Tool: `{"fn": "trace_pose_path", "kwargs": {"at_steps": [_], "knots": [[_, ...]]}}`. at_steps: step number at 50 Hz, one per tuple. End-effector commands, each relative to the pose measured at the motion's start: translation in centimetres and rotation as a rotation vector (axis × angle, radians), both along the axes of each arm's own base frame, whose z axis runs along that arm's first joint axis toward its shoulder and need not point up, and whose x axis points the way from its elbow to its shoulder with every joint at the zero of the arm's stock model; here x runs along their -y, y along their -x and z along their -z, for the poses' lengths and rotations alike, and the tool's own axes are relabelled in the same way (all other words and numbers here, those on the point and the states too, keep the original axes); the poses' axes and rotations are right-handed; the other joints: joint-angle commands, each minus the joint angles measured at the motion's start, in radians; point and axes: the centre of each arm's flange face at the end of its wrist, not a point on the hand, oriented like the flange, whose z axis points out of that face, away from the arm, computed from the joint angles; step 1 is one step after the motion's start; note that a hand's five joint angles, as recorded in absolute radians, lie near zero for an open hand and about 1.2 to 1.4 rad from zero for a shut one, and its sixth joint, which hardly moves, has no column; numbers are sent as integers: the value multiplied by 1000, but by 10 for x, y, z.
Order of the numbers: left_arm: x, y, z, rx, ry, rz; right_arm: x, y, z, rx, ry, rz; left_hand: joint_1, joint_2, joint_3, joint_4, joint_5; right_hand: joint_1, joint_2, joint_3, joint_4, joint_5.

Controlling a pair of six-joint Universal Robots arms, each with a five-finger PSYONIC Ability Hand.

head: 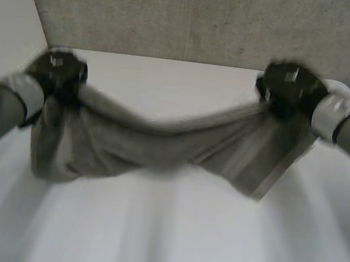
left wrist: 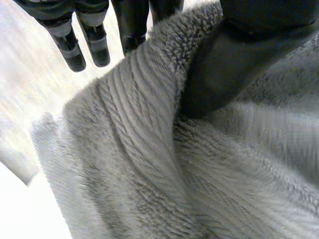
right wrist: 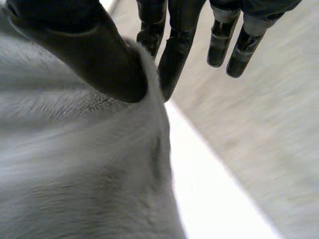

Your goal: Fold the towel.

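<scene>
**Towel strung between both robot hands over the bench**

Head view, L to R: the left robot hand [head: 58, 69] grips one upper corner of the grey, fluffy terry towel [head: 160, 145]. The towel hangs as a sagging band across the middle w/ bunched folds under each hand. The right robot hand [head: 289, 87] grips the opposite upper corner. White bench [head: 169, 232] is below and a grey concrete wall [head: 208, 20] is behind. Can't tell whether the towel's lower edge touches the bench.

The head view gives the whole span but not the grips, since each hand is just a dark fist there. The wrist views fill that in.

Left wrist view: the thumb [left wrist: 224, 64] presses into the pile on the near side, and one finger [left wrist: 132, 25] sits behind the fold, so the cloth is pinched between them. The outer fingers [left wrist: 75, 45] stick out straight, clear of the cloth.

Right wrist view: same picture. The thumb [right wrist: 94, 55] and a finger [right wrist: 174, 55] pinch the towel's edge, while the remaining fingers [right wrist: 234, 45] are straight and off the cloth. A strip of bench runs just beside the hanging edge.
</scene>
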Motion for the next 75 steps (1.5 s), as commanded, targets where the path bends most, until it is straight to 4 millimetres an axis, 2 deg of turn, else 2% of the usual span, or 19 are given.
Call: {"fn": "trace_pose_path", "kwargs": {"at_steps": [1, 3, 5, 7, 10, 12, 14, 15, 16, 17, 18, 25, 36, 49, 55, 67, 70, 73, 75], "knots": [[28, 15, -93, -107, 438, -20, 10, 10, -156, 473, 449, 107, 97, 58, -51, -59, 103, 75, 79, -43, -76, 65], [9, 17, -150, -188, 711, -28, 4, 13, -168, 532, 474, 84, 97, 58, -51, -59, 103, 75, 79, -43, -76, 65], [-1, 15, -165, -213, 797, -27, 2, 13, -162, 529, 450, 73, 97, 58, -51, -59, 103, 75, 79, -43, -76, 65], [-10, 14, -165, -220, 826, -18, -1, 14, -133, 471, 366, 61, 97, 58, -51, -59, 103, 75, 79, -43, -76, 65], [-14, 10, -140, -198, 791, -9, -8, 14, -118, 435, 332, 52, 97, 58, -51, -59, 103, 75, 79, -43, -76, 65], [-16, 10, -123, -180, 750, 7, -24, 16, -91, 345, 296, 34, 97, 58, -51, -59, 103, 75, 79, -43, -76, 65], [-23, 10, -85, -143, 650, 44, -29, 18, -76, 291, 279, 33, 97, 58, -51, -59, 103, 75, 79, -43, -76, 65], [-23, 10, -85, -143, 649, 45, -32, 22, -59, 237, 257, 36, 97, 58, -51, -59, 103, 75, 79, -43, -76, 65], [-25, 7, -65, -118, 595, 52, -32, 22, -59, 237, 257, 36, 97, 58, -51, -59, 103, 75, 79, -43, -76, 65], [-28, 2, -45, -100, 536, 53, -35, 27, -41, 192, 224, 45, 97, 58, -51, -59, 103, 75, 79, -43, -76, 65], [-28, 2, -45, -100, 535, 53, -35, 27, -41, 191, 224, 45, 97, 58, -51, -59, 103, 75, 79, -43, -76, 65], [-54, -12, 30, -50, 296, 61, -56, 47, 29, 79, 41, 41, 97, 58, -51, -59, 103, 75, 79, -43, -76, 65], [-66, -15, 75, -25, 141, 56, -70, 58, 89, 59, -149, 41, 97, 58, -51, -59, 103, 75, 79, -43, -76, 65], [-79, -14, 92, 82, 68, 76, -68, 63, 93, 53, -182, 92, 97, 58, -51, -59, 103, 75, 79, -43, -76, 65], [-77, -20, 93, 115, 55, 54, -61, 81, 94, 29, -236, 196, 97, 58, -51, -59, 103, -279, -274, -43, -76, -289], [-76, -24, 93, 121, 34, 35, -60, 86, 113, 11, -383, 218, 97, 58, -51, -59, 103, -356, -351, -43, -76, -366], [-76, -25, 93, 121, 33, 32, -61, 86, 112, 13, -396, 214, 97, 58, -51, -59, 103, -285, -281, -43, -76, -295], [-76, -25, 93, 122, 25, 33, -62, 85, 111, 15, -401, 205, 97, 58, -51, -59, 103, 74, 78, -43, -76, 63], [-78, -25, 92, 123, 15, 33, -62, 84, 109, 14, -394, 197, 97, 58, -51, -59, 103, 75, 79, -43, -76, 65]]}}
